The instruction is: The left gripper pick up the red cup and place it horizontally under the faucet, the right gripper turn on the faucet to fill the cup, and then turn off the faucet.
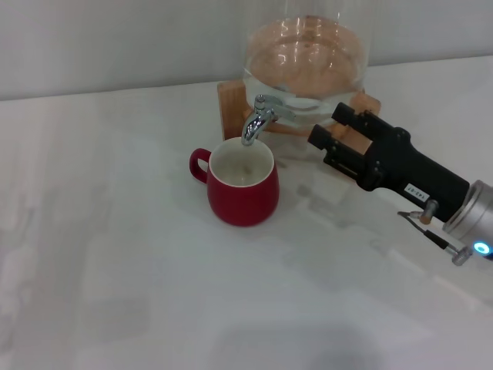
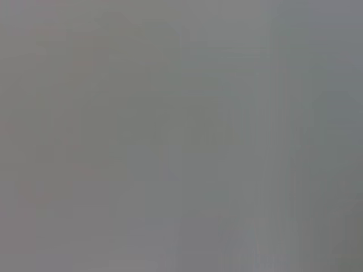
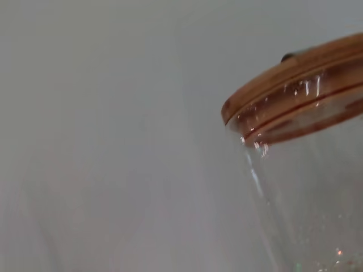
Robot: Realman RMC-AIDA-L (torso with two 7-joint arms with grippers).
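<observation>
The red cup point(image 1: 240, 193) stands upright on the white table, its handle pointing left and its white inside showing. The chrome faucet point(image 1: 258, 117) hangs over the cup's far rim, fixed to the clear glass jar point(image 1: 308, 58) on a wooden stand point(image 1: 231, 104). My right gripper point(image 1: 330, 125) is open and empty just to the right of the faucet, fingers pointing toward it, not touching it. My left gripper is out of view; the left wrist view shows only plain grey.
The white table point(image 1: 115, 270) stretches left and in front of the cup. The right wrist view shows the jar's glass wall point(image 3: 306, 192) and its wooden lid point(image 3: 283, 85) close up.
</observation>
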